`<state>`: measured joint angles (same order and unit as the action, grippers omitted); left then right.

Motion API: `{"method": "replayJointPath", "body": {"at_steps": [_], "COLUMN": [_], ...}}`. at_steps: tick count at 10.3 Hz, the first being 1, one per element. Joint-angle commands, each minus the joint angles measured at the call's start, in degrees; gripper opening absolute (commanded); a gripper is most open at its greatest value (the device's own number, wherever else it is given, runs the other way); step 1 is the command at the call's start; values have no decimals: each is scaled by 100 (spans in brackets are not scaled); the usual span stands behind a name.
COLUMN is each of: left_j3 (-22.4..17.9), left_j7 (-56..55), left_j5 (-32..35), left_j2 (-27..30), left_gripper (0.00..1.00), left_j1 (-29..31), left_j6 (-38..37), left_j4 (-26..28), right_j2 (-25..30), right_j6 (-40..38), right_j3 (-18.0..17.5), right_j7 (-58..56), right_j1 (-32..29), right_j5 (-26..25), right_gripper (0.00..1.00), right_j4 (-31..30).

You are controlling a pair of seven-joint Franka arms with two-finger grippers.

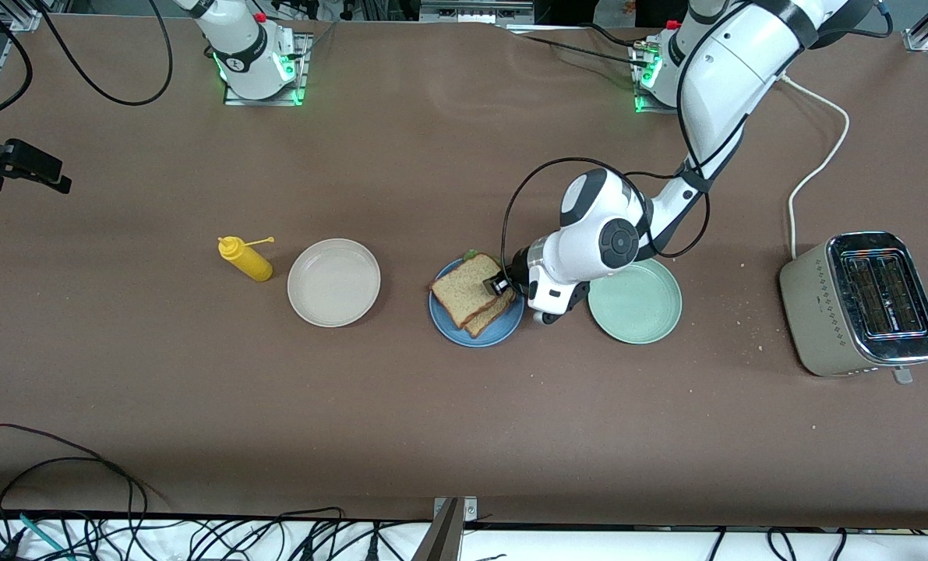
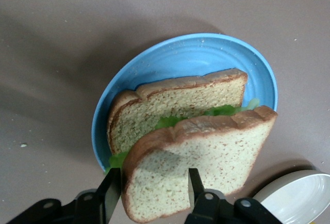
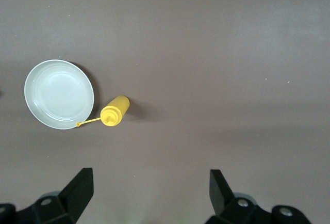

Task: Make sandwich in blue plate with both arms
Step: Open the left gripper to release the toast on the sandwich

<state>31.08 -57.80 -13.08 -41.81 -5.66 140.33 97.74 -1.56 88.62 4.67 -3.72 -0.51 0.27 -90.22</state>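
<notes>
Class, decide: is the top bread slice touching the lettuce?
Touching. The left wrist view shows the top bread slice lying directly on the lettuce, no gap.

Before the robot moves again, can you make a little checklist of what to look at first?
1. Top bread slice on the lettuce: ok.
2. Sandwich lies on the blue plate: ok.
3. Left hand has let go of the top slice: cannot tell; fingers apart but close to the crust.
4. Slices lined up: not ok, top one sits shifted.
5. Right hand open, holding nothing, over bare table by the mustard bottle: ok.
</notes>
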Motion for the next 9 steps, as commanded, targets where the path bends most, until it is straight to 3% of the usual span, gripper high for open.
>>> {"method": "replayJointPath", "body": {"at_steps": [1, 4, 9], "left_j3": [-40, -40, -40], "left_j7": [111, 102, 75], "left_j5": [-90, -90, -81], "left_j2": [50, 303, 1673], "left_gripper": [63, 64, 72], "left_j1": [-5, 73, 652], "left_j6": [-76, -601, -2208], "left_j4": [-1, -45, -185], "right_j2": [-37, -37, -37], "right_j6": [-117, -117, -117], "right_j3": [-19, -19, -27], "right_j7": [82, 82, 91], "right_j1": [7, 7, 7], "right_j5": [-80, -89, -89], "right_gripper": [100, 100, 100], "right_j4": [154, 154, 154]}}
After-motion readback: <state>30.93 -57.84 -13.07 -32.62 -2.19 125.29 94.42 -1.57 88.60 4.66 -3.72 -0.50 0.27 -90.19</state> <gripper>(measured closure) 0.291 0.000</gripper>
